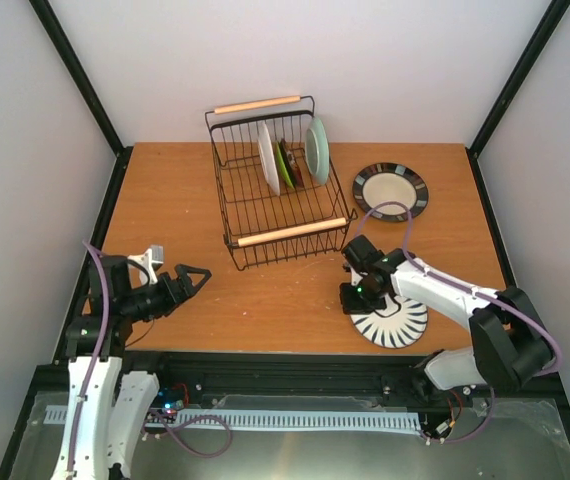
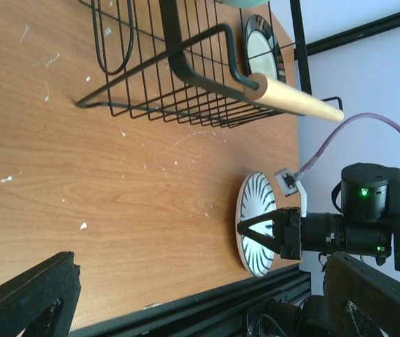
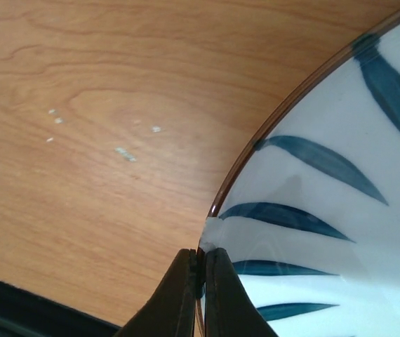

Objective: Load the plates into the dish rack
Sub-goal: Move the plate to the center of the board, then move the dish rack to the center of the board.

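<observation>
Right gripper point(image 3: 201, 261): jaws pinched shut on the rim of the striped plate point(image 1: 397, 325), near the front edge of the table point(image 1: 165, 200). Left gripper point(image 1: 201, 275): jaws wide apart, empty, left of the dish rack point(image 1: 255, 205). The rack holds four upright plates point(image 1: 268, 160); the black-rimmed cream plate point(image 1: 390, 190) lies flat just right of it.

The wooden table point(image 1: 185, 190) bears the dish rack point(image 1: 250, 200), a black-rimmed plate point(image 1: 390, 190) (just beside it) and a striped plate point(image 1: 395, 325).
</observation>
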